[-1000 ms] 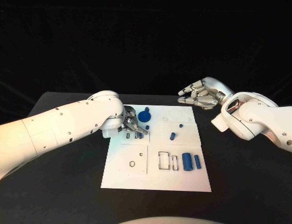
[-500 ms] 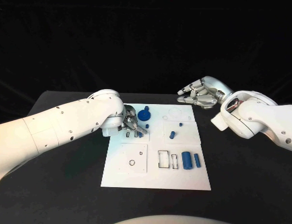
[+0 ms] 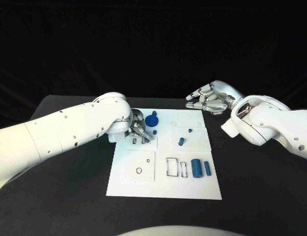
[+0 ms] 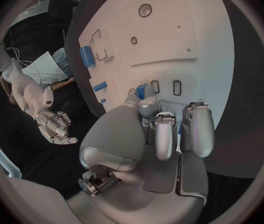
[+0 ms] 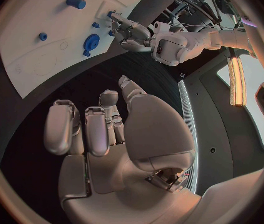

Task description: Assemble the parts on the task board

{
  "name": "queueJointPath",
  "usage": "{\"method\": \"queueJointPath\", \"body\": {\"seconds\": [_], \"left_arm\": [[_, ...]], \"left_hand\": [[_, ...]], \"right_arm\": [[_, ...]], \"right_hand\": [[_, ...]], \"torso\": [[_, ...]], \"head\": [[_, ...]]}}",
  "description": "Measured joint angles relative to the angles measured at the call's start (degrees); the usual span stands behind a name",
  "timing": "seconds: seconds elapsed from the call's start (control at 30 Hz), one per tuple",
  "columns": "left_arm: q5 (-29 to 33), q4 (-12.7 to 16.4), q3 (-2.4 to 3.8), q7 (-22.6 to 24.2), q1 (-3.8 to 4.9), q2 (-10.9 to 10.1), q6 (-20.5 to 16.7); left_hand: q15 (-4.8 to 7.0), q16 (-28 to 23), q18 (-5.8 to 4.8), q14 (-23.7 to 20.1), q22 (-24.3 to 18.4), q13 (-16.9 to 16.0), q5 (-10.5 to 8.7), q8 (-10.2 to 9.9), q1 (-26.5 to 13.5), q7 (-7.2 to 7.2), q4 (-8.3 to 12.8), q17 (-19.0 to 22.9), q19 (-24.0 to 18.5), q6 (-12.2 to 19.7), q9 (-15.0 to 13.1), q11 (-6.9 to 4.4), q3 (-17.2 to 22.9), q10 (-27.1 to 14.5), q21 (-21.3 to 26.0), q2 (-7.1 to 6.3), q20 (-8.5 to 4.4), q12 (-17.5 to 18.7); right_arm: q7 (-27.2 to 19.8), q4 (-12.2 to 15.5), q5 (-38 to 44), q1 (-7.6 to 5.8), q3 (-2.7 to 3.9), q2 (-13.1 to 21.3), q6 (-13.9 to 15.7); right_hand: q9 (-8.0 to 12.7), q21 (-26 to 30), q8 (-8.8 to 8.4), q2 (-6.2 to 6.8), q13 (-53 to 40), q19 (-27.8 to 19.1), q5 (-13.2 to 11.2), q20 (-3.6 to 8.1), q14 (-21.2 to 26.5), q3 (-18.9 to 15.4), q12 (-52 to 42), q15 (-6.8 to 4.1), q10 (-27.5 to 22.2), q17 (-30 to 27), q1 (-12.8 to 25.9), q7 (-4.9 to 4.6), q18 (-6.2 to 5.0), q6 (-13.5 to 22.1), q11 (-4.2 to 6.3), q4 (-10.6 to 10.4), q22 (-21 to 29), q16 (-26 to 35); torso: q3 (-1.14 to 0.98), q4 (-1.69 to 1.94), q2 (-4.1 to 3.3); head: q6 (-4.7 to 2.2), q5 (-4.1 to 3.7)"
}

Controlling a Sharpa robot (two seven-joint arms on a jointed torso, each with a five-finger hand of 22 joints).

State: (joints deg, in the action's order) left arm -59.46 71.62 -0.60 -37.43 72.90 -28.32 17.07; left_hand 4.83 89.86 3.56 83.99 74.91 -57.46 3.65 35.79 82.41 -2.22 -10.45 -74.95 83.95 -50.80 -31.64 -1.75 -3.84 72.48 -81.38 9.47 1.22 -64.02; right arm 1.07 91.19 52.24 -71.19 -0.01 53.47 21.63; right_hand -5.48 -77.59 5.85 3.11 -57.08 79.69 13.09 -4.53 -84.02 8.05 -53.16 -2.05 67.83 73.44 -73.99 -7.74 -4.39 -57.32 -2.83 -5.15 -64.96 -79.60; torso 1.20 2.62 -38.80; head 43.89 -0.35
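Several small blue plastic parts were on the white rectangular task board (image 3: 164,189), so assembly was judged to be at an early or middle stage. The silver many-fingered left hand (image 3: 140,131) was lowered over the board's far left section, fingers curled toward a small blue piece (image 4: 142,90) at its fingertips. Whether it actually gripped that piece could not be determined; the left wrist view showed only the fingertips closing around it. Just beyond this hand stood a round blue knob-like part (image 3: 152,120), which appeared seated.

The silver right hand (image 3: 209,103) hovered above the black tabletop (image 3: 68,201) past the board's far right corner, well apart from every part, fingers loosely spread and holding nothing.

Count, from the head view:
- One round knob-like part.
- One short blue peg (image 3: 181,143) and two smaller blue studs (image 3: 190,131), between the two hands.
- One thick blue cylinder (image 3: 196,169) and one thin blue bar (image 3: 207,169), lying side by side nearer the robot than both hands.

Beside the cylinder, rectangular outlined slots (image 3: 172,167) were unfilled, as were a ring-shaped recess and a small hole nearby. These were judged to be the remaining work.
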Motion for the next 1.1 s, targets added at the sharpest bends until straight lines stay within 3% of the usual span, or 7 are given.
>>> {"method": "queueJointPath", "body": {"seconds": [0.1,0.17,0.2,0.33,0.5,0.63,1.1], "left_arm": [[0.1,0.0,0.01,0.1,0.02,-0.1,-0.1],[0.2,0.1,0.01,0.1,0.02,-0.2,-0.2],[0.2,0.1,-0.02,0.1,0.01,-0.2,-0.2],[0.6,0.3,-0.11,0.1,-0.11,-0.7,-0.3],[1.0,0.9,-0.17,0.1,-0.19,-1.7,-0.9],[1.1,1.3,-0.17,0.1,-0.19,-2.4,-2.1],[0.0,2.9,-0.21,0.1,-0.4,-3.3,-6.9]], "left_hand": [[0.0,0.0,0.0,0.0,0.0,0.3,0.29,-0.5,1.7,-0.12,-1.5,0.0,0.0,0.6,-0.3,0.01,1.5,0.0,0.0,-0.4,0.0,0.4],[0.0,0.0,0.0,0.0,0.0,0.4,0.42,-0.6,2.6,-0.32,-3.9,0.0,0.0,0.9,-0.6,0.15,4.0,-0.1,0.0,-1.32,0.0,0.8],[0.0,0.0,0.0,0.0,0.0,0.6,1.18,-0.8,1.8,-0.43,-6.8,0.0,0.0,1.0,-1.1,0.34,6.8,-0.1,0.0,-3.57,0.0,1.0],[0.0,0.0,0.0,0.0,0.0,0.6,1.87,-0.7,-1.6,-0.43,-6.7,0.0,0.0,1.0,-2.2,0.43,17.5,0.0,0.0,-8.58,0.0,1.1],[-0.01,0.0,0.01,0.0,0.0,0.4,2.49,0.7,-6.0,-0.45,-6.0,0.0,0.0,1.0,-4.0,0.62,27.2,0.6,0.3,-13.01,0.01,1.1],[-0.01,0.0,0.0,0.0,0.0,0.0,4.61,1.8,-8.5,-0.45,-5.4,0.0,0.0,1.0,-5.2,0.31,31.7,0.9,0.3,-15.47,0.01,0.8],[-0.01,0.0,0.0,0.0,0.0,0.0,6.09,2.7,-10.3,-0.56,-4.8,0.0,0.0,1.0,-6.5,0.2,33.9,1.4,0.3,-16.49,0.01,0.6]], "right_arm": [[0.0,0.0,0.0,0.02,-0.04,0.0,-0.2],[0.1,-0.1,0.0,0.02,-0.06,-0.1,-0.3],[0.1,-0.1,0.0,0.03,-0.08,-0.1,-0.4],[0.2,-0.2,0.0,0.05,-0.14,-0.1,-0.7],[0.3,-0.2,0.0,0.05,-0.23,-0.2,-1.0],[0.3,-0.3,0.0,0.07,-0.3,-0.3,-1.3],[0.4,-0.6,0.0,0.16,-0.43,-0.5,-1.7]], "right_hand": [[0.0,0.0,0.0,0.0,0.0,0.0,0.0,0.0,0.0,0.1,0.0,0.0,0.0,0.0,0.0,0.0,0.0,0.0,0.0,-0.1,0.0,0.0],[0.0,0.0,0.0,0.0,0.0,0.0,0.0,0.0,0.0,0.1,0.0,0.0,0.0,0.0,0.0,0.0,0.01,0.0,0.0,-0.1,0.0,0.0],[0.0,0.0,0.0,0.0,0.0,0.0,0.0,0.0,0.0,0.1,0.0,0.0,0.0,0.0,0.0,0.0,0.0,0.0,0.0,-0.1,0.0,0.0],[0.0,0.0,0.0,0.0,0.0,0.0,0.0,0.0,0.0,0.1,0.0,0.0,0.0,0.0,0.0,0.0,0.0,0.0,0.0,-0.1,0.0,0.0],[0.0,0.0,0.0,0.0,0.1,0.0,0.0,0.0,0.0,0.1,0.0,0.0,0.0,0.0,0.0,0.0,0.01,0.0,0.0,-0.1,0.1,0.0],[0.0,0.0,0.0,0.0,0.1,0.0,0.0,0.0,0.0,0.1,0.0,0.0,0.0,0.0,0.0,0.0,0.01,0.0,-0.01,-0.1,0.1,0.0],[0.0,0.0,0.0,0.0,0.1,0.0,0.2,0.0,0.0,0.1,0.0,0.0,0.0,-0.1,0.0,0.0,0.0,0.0,-0.01,-0.1,0.1,0.0]], "torso": [[0.0,-0.01,0.01],[-0.01,-0.02,0.0],[-0.01,-0.03,0.0],[-0.03,-0.03,0.0],[-0.07,-0.02,0.0],[-0.09,0.05,0.02],[-0.09,0.03,-0.05]], "head": [[0.07,0.03],[0.11,0.06],[0.12,0.07],[0.15,0.08],[0.16,0.1],[0.17,0.11],[0.33,0.59]]}}
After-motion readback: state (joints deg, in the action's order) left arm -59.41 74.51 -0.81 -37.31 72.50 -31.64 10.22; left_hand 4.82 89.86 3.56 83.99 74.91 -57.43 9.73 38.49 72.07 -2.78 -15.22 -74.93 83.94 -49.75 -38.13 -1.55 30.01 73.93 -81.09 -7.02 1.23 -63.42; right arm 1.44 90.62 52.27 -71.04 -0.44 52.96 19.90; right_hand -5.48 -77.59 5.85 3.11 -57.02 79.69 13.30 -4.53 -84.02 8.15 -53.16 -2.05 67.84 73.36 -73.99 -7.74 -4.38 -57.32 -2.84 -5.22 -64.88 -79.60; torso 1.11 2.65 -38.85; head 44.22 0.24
